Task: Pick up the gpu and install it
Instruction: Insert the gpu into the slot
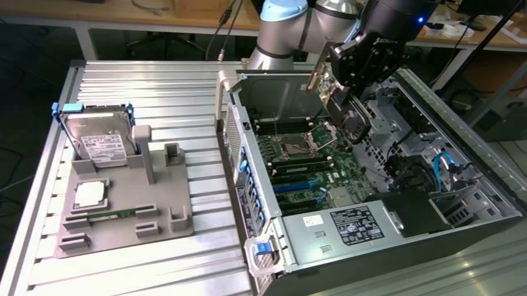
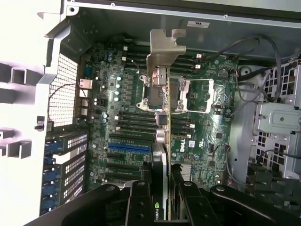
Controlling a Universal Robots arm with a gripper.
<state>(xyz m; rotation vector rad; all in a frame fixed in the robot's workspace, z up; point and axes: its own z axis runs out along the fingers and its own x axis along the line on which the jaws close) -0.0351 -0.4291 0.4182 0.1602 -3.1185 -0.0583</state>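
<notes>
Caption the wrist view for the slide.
Claw holds the gpu edge-on above the motherboard inside the open case.

wrist view: "dell" logo [image 2: 178, 146] in white on the green motherboard [image 2: 117, 94], letters turned sideways, just beside the gpu [image 2: 161, 127]. green nvidia eye mark [image 2: 156, 205] w/ "nvidia" by it on the gpu's dark face. white sticker [image 2: 197, 23] on the case wall: print too small to read. exterior view: psu label [image 1: 356, 223], black w/ white print, not legible. hdd label [image 1: 105, 147], white, txt unreadable.
</notes>
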